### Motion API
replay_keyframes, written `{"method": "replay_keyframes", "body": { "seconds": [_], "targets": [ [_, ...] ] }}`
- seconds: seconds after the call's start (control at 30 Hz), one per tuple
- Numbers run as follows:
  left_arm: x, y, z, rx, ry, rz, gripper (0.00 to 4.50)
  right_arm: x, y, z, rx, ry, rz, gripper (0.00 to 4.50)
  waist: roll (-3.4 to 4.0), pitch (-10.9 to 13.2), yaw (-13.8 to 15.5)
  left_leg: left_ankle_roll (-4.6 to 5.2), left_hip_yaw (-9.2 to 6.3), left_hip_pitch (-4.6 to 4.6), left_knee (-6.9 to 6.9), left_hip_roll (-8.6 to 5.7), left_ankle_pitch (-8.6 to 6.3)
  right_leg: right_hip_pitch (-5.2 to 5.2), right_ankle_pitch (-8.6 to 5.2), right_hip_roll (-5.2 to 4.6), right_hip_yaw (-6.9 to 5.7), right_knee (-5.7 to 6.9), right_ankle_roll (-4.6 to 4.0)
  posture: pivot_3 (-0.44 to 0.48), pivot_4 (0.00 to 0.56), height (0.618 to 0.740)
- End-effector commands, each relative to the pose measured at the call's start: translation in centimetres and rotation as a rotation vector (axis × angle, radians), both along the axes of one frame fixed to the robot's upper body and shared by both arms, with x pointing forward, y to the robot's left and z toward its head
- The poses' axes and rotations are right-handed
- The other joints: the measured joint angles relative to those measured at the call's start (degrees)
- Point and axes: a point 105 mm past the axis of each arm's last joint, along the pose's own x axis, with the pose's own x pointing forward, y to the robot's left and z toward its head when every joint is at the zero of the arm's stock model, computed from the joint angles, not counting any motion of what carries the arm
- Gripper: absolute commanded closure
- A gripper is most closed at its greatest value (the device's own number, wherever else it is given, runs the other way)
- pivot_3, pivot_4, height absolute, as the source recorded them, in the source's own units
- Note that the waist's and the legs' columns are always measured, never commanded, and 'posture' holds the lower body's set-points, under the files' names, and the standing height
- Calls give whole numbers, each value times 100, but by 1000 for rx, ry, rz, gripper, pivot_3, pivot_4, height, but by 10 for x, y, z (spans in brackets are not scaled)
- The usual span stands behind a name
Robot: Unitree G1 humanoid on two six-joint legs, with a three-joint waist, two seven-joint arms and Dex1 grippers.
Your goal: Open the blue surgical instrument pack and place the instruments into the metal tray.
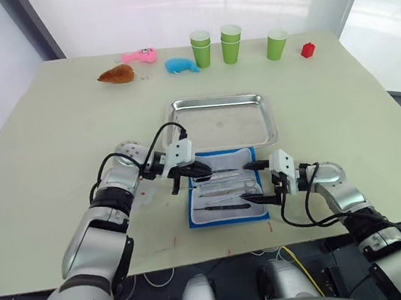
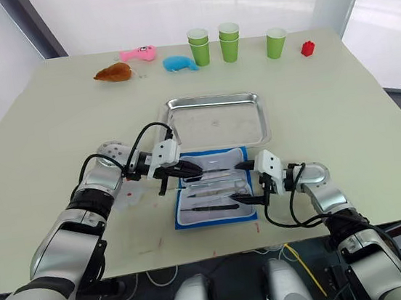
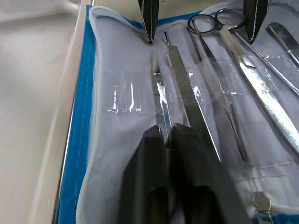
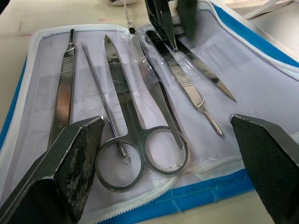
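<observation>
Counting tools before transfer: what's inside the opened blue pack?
The blue surgical instrument pack lies open; its clear pockets hold ring-handled scissors and several slim silver instruments. One instrument's end is hidden under the left gripper.

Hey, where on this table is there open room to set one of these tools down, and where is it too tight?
The metal tray is bare inside, bordered by the open blue surgical instrument pack on the robot's side and the green cups beyond. Wide bare tabletop flanks the tray on both sides. It is crowded over the pack, where the left end effector and right end effector meet.
</observation>
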Motion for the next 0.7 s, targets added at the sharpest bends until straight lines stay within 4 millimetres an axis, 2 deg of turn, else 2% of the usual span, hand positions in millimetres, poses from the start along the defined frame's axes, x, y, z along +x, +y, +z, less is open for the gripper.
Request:
{"method": "replay_keyframes", "body": {
  "seconds": [0.03,0.7],
  "targets": [
    [-5,11,-16,80,78,25,4465,-35,-14,-71,-156,274,-12,0,4,-6,-2,0,0,0,1,0,0,1,0,0,0,0,0,0,150,740],
    [1,-4,14,117,18,-4,4465,-35,-11,-71,-152,275,-6,0,4,-7,-8,0,-4,-4,9,0,0,1,1,1,-1,1,0,0,150,740]
  ]
}}
